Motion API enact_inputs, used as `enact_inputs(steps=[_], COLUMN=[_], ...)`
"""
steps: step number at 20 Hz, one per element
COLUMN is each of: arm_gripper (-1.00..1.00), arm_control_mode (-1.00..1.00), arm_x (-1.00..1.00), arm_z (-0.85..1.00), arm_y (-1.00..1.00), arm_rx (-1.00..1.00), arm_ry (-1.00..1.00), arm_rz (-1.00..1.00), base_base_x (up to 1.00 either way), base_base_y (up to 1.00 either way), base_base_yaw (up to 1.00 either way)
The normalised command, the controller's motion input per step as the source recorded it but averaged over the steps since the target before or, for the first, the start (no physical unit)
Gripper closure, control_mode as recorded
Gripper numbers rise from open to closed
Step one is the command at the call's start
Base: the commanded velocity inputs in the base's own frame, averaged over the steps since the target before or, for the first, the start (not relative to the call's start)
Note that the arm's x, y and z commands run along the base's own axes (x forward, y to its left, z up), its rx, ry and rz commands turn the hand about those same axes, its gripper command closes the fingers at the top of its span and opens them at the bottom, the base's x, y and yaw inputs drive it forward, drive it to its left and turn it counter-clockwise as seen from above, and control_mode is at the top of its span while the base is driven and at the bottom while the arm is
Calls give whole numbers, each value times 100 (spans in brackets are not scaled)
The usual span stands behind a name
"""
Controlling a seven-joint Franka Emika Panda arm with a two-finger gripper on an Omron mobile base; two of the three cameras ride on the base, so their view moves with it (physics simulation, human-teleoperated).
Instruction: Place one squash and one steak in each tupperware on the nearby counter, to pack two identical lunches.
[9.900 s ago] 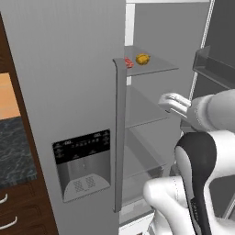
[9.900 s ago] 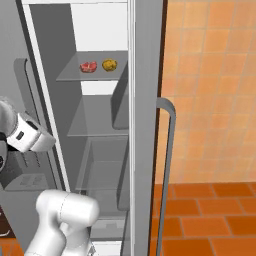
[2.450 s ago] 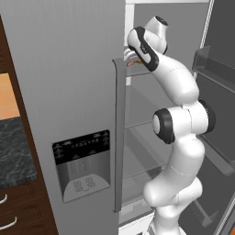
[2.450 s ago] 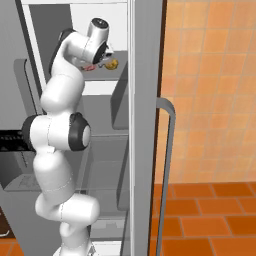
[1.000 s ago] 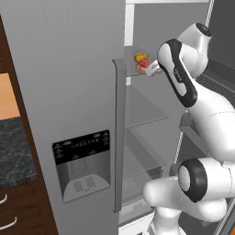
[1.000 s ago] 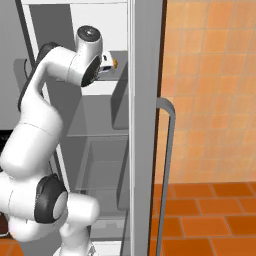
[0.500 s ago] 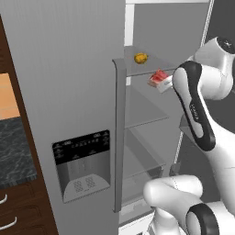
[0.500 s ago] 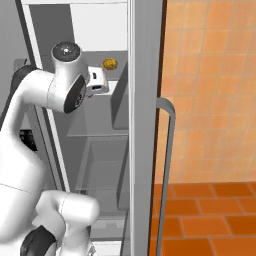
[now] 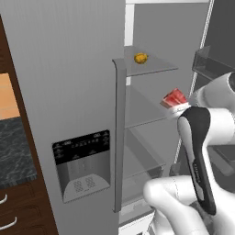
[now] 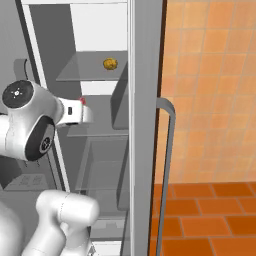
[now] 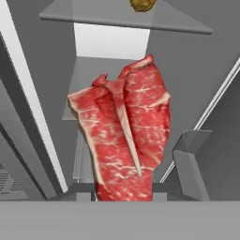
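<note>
- Gripper clamped on the steak; in the hand view the slab rises straight out from between the fingertips, long axis in line with the gripper's own reach.
- Left base view: steak held in the air in front of the open fridge, clear of the glass shelves, below the top shelf.
- Squash sits on that top shelf, above and beyond the held steak; not touching it.
- Bench lies far to the robot's left, past the closed fridge door. Tupperware location cannot be told.
- Judgement: the carry hinges on swinging left around that door.
</note>
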Motion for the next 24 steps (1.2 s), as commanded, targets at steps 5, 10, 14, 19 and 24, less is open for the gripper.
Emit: enact_inputs(steps=[5, 10, 14, 19, 24], arm_gripper=[100, 100, 100, 100, 100], arm_control_mode=[-100, 100, 100, 100, 100], arm_x=[-100, 0, 0, 0, 0], arm_z=[-21, 0, 0, 0, 0], arm_y=[0, 0, 0, 0, 0], arm_rx=[0, 0, 0, 0, 0], arm_ry=[-4, 0, 0, 0, 0], arm_rz=[1, 0, 0, 0, 0], base_base_x=[0, -100, -87, -39, -5], base_base_y=[0, 48, 100, 100, 100], base_base_yaw=[0, 11, 2, 2, 1])
